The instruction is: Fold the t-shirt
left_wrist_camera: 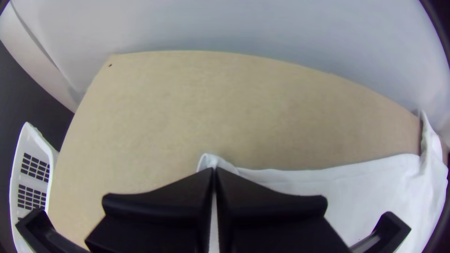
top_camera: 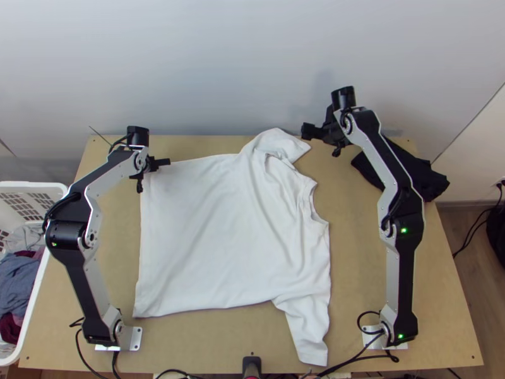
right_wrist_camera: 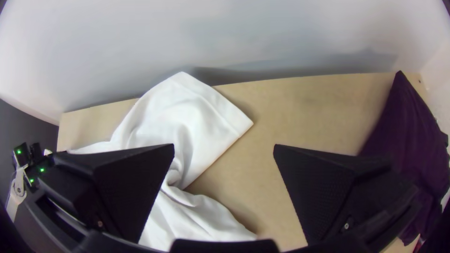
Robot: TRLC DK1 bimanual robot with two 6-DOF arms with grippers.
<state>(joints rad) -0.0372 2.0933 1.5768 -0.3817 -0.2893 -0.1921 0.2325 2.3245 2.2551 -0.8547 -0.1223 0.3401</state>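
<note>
Standing close behind the far edge of the light wooden table (top_camera: 442,303) is a pale, smooth wall (top_camera: 221,63), which bounds the space on that side. At the far right, a dark, bunched cloth garment (top_camera: 424,177) lies partly beneath the right arm (top_camera: 401,230), well apart from the shirt. Beside the table's left edge, a white plastic basket with slotted walls (top_camera: 55,187) holds crumpled blue, grey and dark red clothes (top_camera: 17,281). Black cables (top_camera: 353,360) run along the near edge, around the arm bases. The left gripper (top_camera: 165,162) is at the shirt's far hem corner, its fingers pressed together on the cloth, a small white fold poking out past the tips. The right gripper (top_camera: 309,131) has its fingers spread wide with nothing between them, near the far sleeve (top_camera: 287,144). Across the middle of the table, between the two arms, the white cloth t-shirt (top_camera: 208,234) lies spread in a single broad shape, its hem toward the left arm and its neck opening toward the right. The body is fairly flat, with soft creases; the far shoulder is rumpled, the far sleeve angles over the table's far edge, and the near sleeve (top_camera: 309,328) points toward the near edge.
</note>
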